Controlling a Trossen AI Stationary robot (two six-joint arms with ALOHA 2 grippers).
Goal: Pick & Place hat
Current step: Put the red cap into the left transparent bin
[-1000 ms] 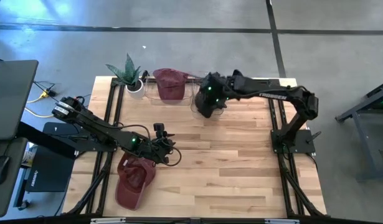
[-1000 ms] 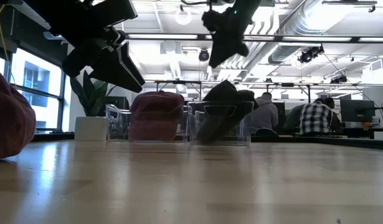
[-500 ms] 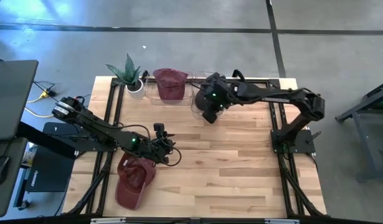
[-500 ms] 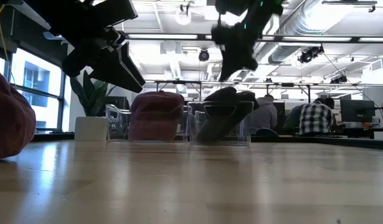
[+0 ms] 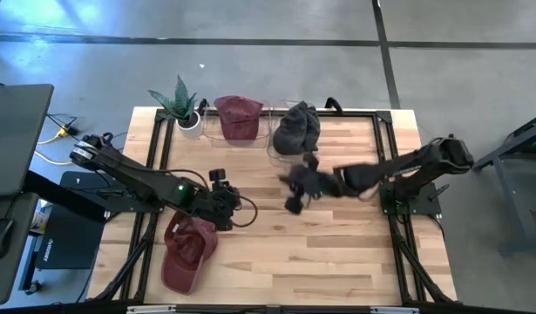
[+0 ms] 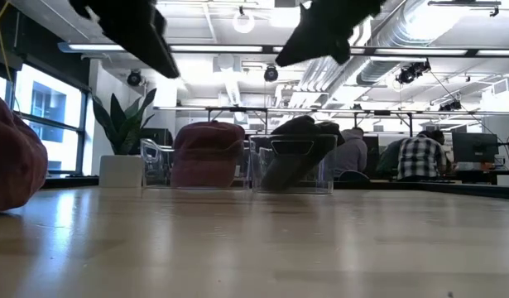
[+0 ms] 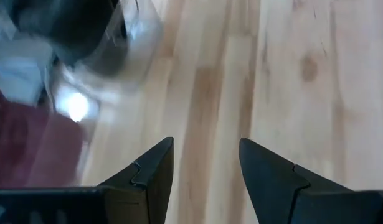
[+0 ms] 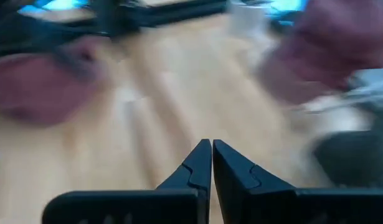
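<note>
The wooden table (image 5: 320,244) fills the high view, both arms out over it. Right gripper (image 5: 294,204) hangs above the middle of the boards, fingers pressed together with nothing between them; the wrist view shows the two tips (image 8: 211,163) meeting. Just beyond it, toward the table's far edge, the dark grey hat (image 5: 296,129) sits in a clear bin (image 6: 292,165). Right beside that, a maroon hat (image 5: 238,116) fills the neighbouring clear bin (image 6: 159,163), and a potted plant (image 5: 182,106) stands at the end of that row.

Over to the left gripper (image 5: 247,209): it's up off the wood, fingers (image 7: 152,169) parted, bare planks showing through the gap, carrying nothing. Just behind and below it, near the table's front left corner, a second maroon hat (image 5: 186,251) lies loose on the table; the low view has it at the left edge (image 6: 12,164).

People sit in the room beyond, one in a plaid shirt (image 6: 420,157).
</note>
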